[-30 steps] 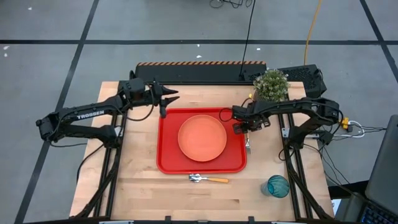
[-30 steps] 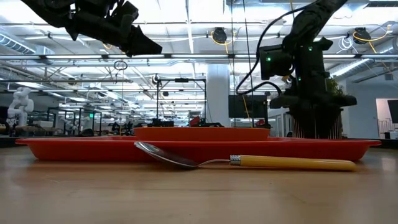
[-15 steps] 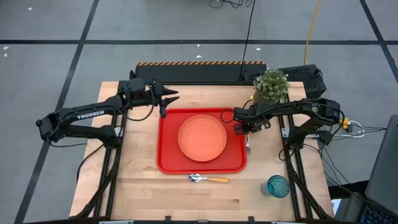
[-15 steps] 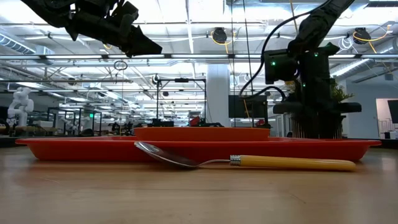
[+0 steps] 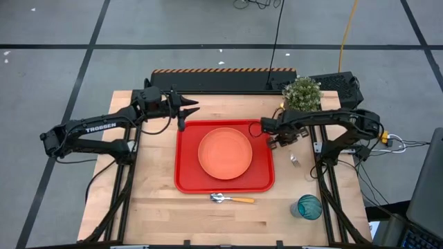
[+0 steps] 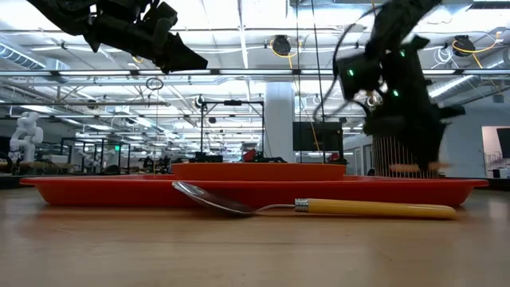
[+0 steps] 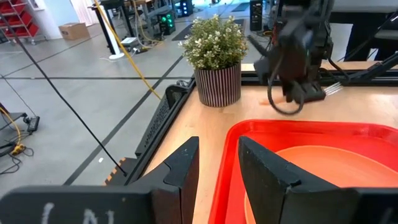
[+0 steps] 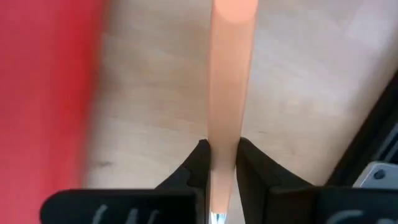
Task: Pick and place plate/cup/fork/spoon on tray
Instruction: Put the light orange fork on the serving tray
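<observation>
While one slim orange-handled metal fork [image 8: 231,74] is clamped by its handle between the right gripper's [image 5: 282,140] narrow fingers at the tray's 3 o'clock edge, one round orange plate [image 5: 225,153] is seen on the single red rectangular tray [image 5: 185,166]. One orange-handled spoon [image 5: 232,199] lies at 6 o'clock, one teal tumbler [image 5: 309,206] at 4 o'clock. The left gripper [image 5: 188,108] is held slightly parted at 11 o'clock.

Right of the tray [image 5: 185,181] the worktop [image 5: 156,207] is bare; the potted plant [image 5: 301,94] blocks behind it.
</observation>
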Available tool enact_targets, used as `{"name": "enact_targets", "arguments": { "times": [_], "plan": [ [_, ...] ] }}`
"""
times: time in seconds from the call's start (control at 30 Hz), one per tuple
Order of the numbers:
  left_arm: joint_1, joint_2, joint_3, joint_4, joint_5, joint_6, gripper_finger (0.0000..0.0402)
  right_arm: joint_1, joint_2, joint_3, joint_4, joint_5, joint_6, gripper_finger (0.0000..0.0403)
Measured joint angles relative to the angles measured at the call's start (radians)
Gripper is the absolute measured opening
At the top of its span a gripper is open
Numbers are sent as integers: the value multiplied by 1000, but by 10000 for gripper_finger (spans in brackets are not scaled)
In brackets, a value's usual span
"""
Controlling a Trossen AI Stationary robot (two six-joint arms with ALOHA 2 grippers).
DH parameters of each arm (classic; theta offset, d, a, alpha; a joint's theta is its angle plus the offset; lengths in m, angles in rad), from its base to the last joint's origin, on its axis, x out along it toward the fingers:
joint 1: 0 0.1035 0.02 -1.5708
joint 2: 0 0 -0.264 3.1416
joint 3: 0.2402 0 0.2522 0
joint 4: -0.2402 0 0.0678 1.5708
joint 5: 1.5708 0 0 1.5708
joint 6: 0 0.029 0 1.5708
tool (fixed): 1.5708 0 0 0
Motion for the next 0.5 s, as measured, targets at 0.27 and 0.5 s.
{"name": "enact_targets", "arguments": {
  "times": [0.27,0.5],
  "plan": [
    [2,0,0,-5,0,1,118,32,-89,220,-38,30,-267,32],
    [7,0,0,-3,2,3,118,99,-96,352,-32,72,-810,32]
  ]
}}
